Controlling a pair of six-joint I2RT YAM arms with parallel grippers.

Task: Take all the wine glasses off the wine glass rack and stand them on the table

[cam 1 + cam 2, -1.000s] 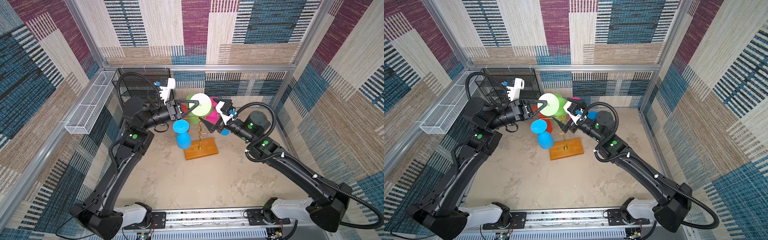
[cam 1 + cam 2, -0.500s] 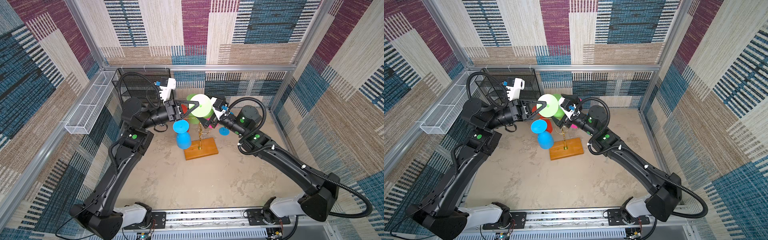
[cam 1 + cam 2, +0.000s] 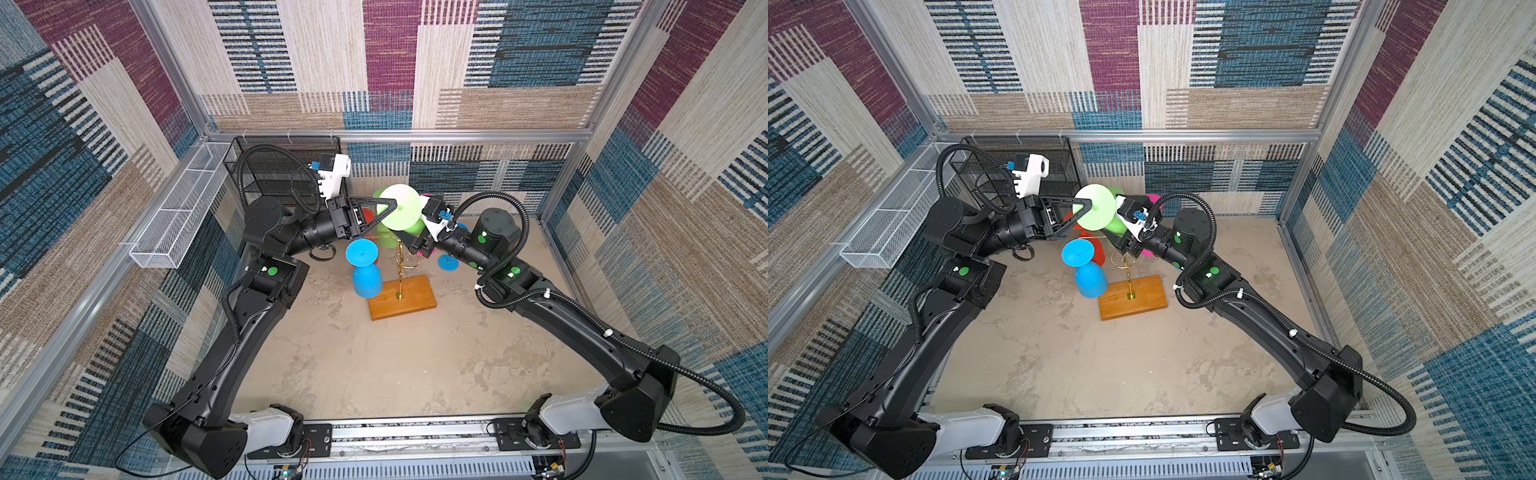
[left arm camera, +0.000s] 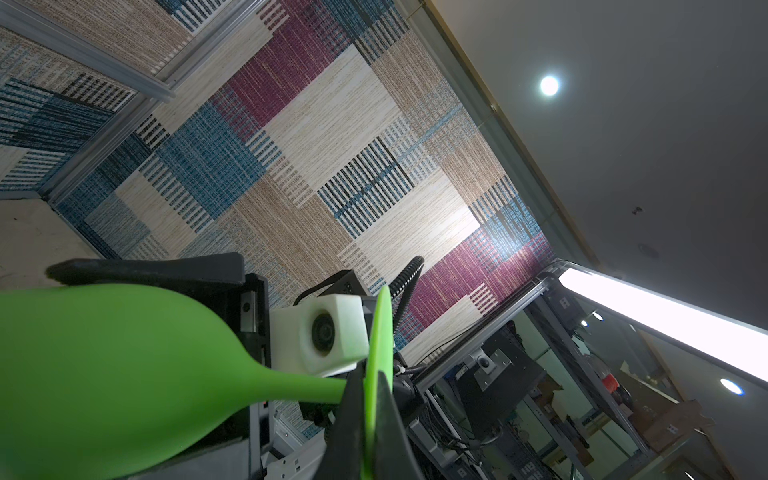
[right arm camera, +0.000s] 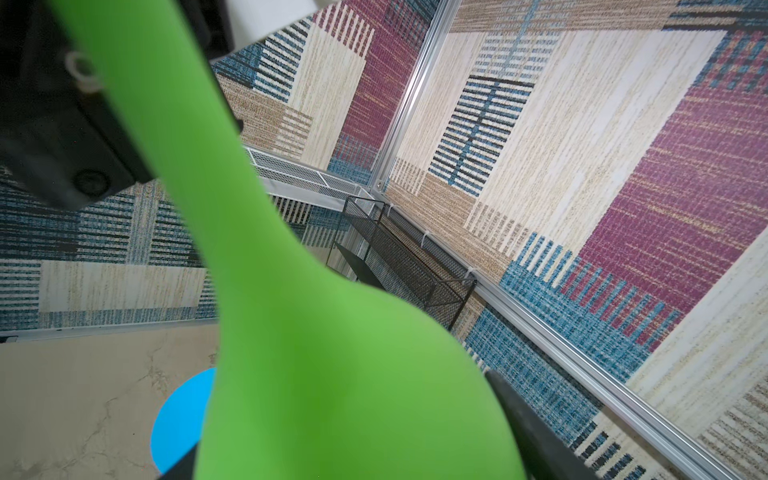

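Sandy tabletop (image 3: 374,365) carries the wine glass rack (image 3: 411,297) toward the far side. Over its top the left gripper (image 3: 394,203) is clamped on the foot of the green wine glass (image 3: 406,212), held foot-up. The right gripper (image 3: 409,237) straddles the bowl, and I cannot tell whether it grips.

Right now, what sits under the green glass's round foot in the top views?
Its own green bowl pokes out below the foot, and a red glass shows beside it. Whatever lies straight beneath, the stem included, is covered.
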